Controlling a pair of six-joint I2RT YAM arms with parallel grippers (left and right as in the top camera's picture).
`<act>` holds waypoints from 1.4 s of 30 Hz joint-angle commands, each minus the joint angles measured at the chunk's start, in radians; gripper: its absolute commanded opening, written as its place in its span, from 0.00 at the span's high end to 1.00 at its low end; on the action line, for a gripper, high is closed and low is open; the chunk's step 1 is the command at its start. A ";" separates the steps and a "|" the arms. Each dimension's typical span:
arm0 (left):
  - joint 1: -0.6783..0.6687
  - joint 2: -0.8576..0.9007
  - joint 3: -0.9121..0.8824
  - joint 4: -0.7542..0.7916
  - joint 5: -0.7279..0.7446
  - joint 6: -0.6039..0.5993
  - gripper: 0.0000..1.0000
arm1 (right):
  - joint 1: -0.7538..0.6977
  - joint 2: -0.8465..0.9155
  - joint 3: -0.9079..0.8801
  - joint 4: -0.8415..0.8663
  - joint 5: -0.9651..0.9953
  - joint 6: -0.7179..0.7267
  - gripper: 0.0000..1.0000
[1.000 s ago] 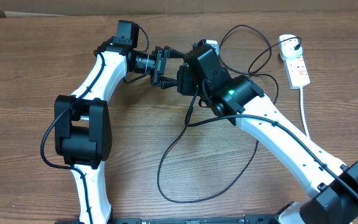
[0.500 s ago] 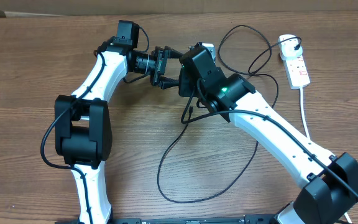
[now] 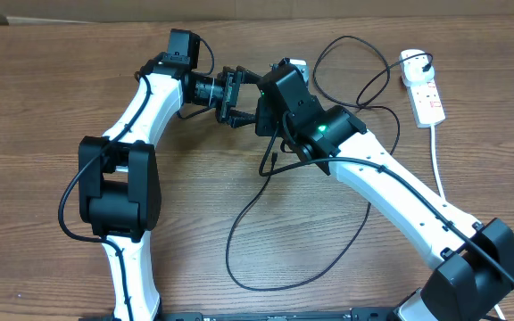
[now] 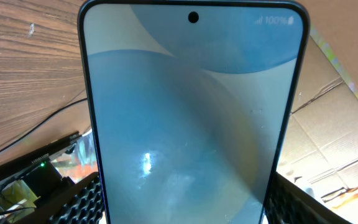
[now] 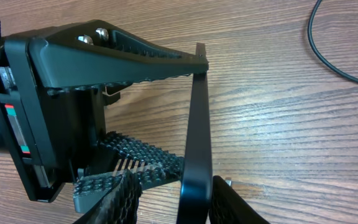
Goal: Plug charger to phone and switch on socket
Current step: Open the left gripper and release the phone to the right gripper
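Observation:
The phone (image 4: 191, 112), black-edged with a light blue screen, fills the left wrist view, and my left gripper (image 4: 185, 208) is shut on its two long edges. In the right wrist view the phone (image 5: 197, 124) shows edge-on above the table. My right gripper (image 5: 176, 202) straddles its near end, one pad (image 5: 235, 205) against it and the other (image 5: 120, 196) a small gap away. The charger cable (image 3: 239, 259) loops over the table and its plug (image 3: 415, 61) sits in the white socket (image 3: 428, 98) at the far right. I cannot pick out the connector tip.
Both arms meet over the table's far middle, with my left gripper (image 3: 235, 94) facing the right wrist (image 3: 284, 98). Cable loops (image 3: 355, 45) lie behind and below the right arm. The socket's thick white cord (image 3: 437, 156) runs toward the front right. Cardboard stands beyond the table.
My right gripper's jaws have narrowed around the phone's end, and the right arm has shifted slightly left toward the left gripper. The left arm and the phone have stayed put.

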 commanded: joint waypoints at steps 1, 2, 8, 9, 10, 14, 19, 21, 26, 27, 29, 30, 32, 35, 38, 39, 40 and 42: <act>-0.013 0.003 0.032 0.004 0.022 -0.010 0.31 | -0.001 -0.003 0.013 0.009 0.014 0.004 0.66; -0.013 0.003 0.032 0.004 0.015 -0.010 0.31 | -0.001 -0.003 0.013 0.009 0.014 0.004 0.67; -0.014 0.003 0.032 0.004 0.009 -0.010 0.31 | -0.001 -0.003 0.013 0.008 0.014 0.004 0.67; -0.014 0.003 0.032 0.004 0.010 -0.010 0.31 | -0.001 -0.003 0.013 0.009 0.014 0.004 0.67; -0.015 0.003 0.032 0.004 0.010 -0.010 0.31 | -0.001 -0.003 0.013 0.010 0.014 0.004 0.67; -0.016 0.003 0.032 0.004 0.010 -0.010 0.31 | -0.001 -0.002 0.013 0.008 0.015 0.004 0.67; -0.019 0.003 0.032 0.004 0.017 -0.010 0.31 | -0.001 -0.002 0.013 0.007 0.014 0.004 0.71; -0.020 0.003 0.032 0.004 0.017 -0.010 0.31 | -0.001 -0.002 0.013 0.007 0.014 0.004 0.71; -0.020 0.003 0.032 0.004 0.021 -0.009 0.31 | -0.001 -0.002 0.013 0.005 0.014 0.004 0.72; -0.020 0.003 0.032 0.004 0.029 -0.009 0.31 | -0.001 -0.002 0.013 0.004 0.014 0.004 0.72; -0.020 0.003 0.032 0.004 0.035 -0.009 0.31 | -0.001 -0.002 0.013 0.004 0.014 0.004 0.72; -0.020 0.003 0.032 0.004 0.036 -0.009 0.31 | -0.001 -0.002 0.013 0.004 0.014 0.004 0.72; -0.021 0.003 0.032 0.004 0.036 -0.005 0.31 | -0.001 -0.002 0.013 0.004 0.014 0.004 0.73; -0.021 0.003 0.032 0.004 0.036 -0.002 0.31 | -0.001 -0.001 0.013 0.003 0.014 0.004 0.76; -0.023 0.003 0.032 0.004 0.043 -0.002 0.32 | -0.001 0.000 0.013 0.001 0.014 0.004 0.76; -0.024 0.003 0.032 0.004 0.043 -0.002 0.31 | -0.001 0.000 0.013 0.000 0.014 0.004 0.76; -0.026 0.003 0.032 0.004 0.043 -0.002 0.31 | -0.001 0.001 0.013 0.000 0.014 0.004 0.76; -0.027 0.003 0.032 0.004 0.043 -0.001 0.31 | -0.001 0.004 0.013 -0.001 0.014 0.004 0.77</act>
